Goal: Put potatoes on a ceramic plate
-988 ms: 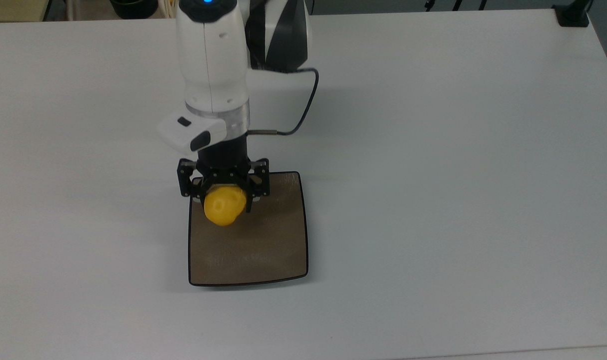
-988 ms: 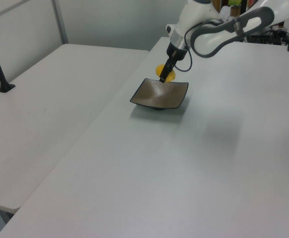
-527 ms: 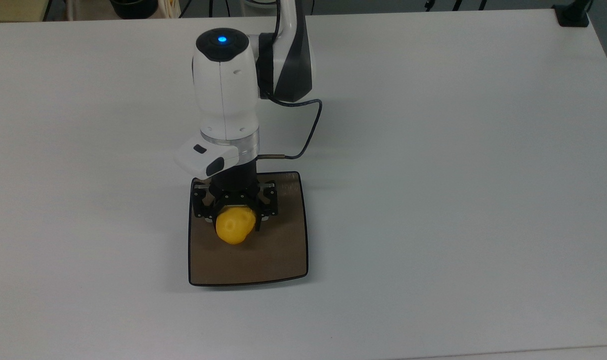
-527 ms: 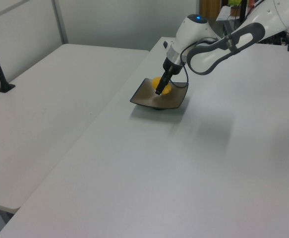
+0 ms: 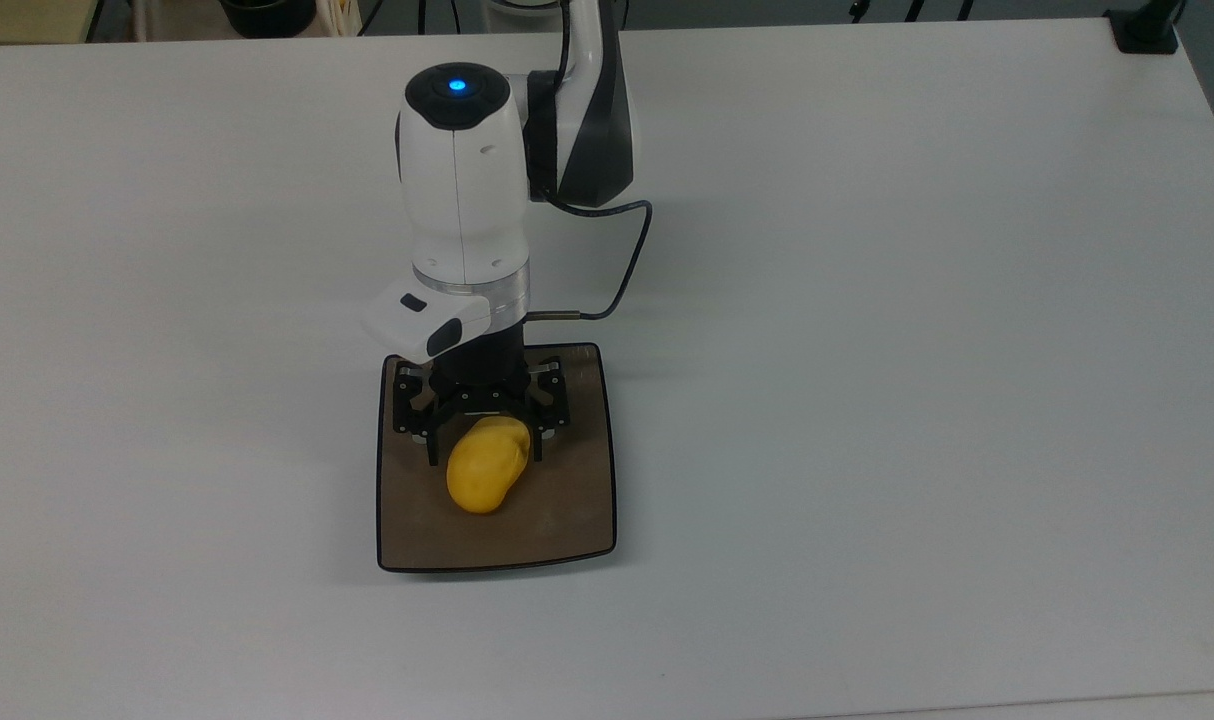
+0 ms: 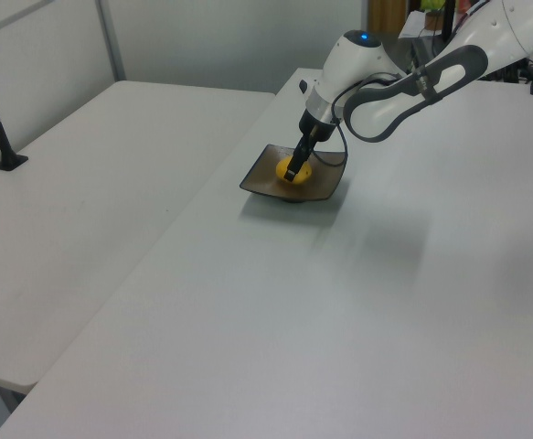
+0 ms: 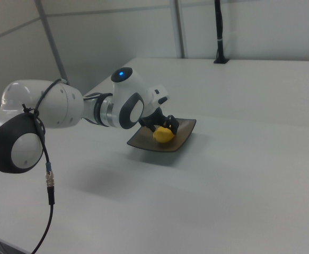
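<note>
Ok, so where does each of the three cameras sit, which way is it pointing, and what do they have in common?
Top view: high above the table, looking steeply down; the arm's white wrist and gripper over the ceramic plate.
Left view: beside the table, looking across it; the arm reaches in from the left view's upper right.
Right view: low, close by the arm's big joints.
Shared: all three show the potato lying on the plate, jaws spread around it.
</note>
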`<control>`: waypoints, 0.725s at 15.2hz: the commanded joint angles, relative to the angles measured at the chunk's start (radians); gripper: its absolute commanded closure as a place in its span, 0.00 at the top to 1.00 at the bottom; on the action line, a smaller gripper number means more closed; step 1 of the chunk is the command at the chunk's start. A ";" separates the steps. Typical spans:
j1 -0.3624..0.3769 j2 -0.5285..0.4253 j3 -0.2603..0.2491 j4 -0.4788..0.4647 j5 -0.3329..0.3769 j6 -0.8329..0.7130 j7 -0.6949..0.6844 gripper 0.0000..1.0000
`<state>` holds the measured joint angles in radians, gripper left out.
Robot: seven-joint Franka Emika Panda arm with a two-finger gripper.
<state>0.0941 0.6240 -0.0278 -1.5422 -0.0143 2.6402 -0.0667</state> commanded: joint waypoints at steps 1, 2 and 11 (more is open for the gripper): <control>0.007 -0.012 -0.003 -0.007 0.008 0.006 -0.021 1.00; 0.009 -0.030 -0.001 -0.016 0.007 0.001 -0.019 1.00; 0.012 -0.364 -0.007 -0.105 0.011 -0.421 -0.015 1.00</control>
<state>0.1055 0.4303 -0.0259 -1.5688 -0.0143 2.3988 -0.0675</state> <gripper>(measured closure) 0.000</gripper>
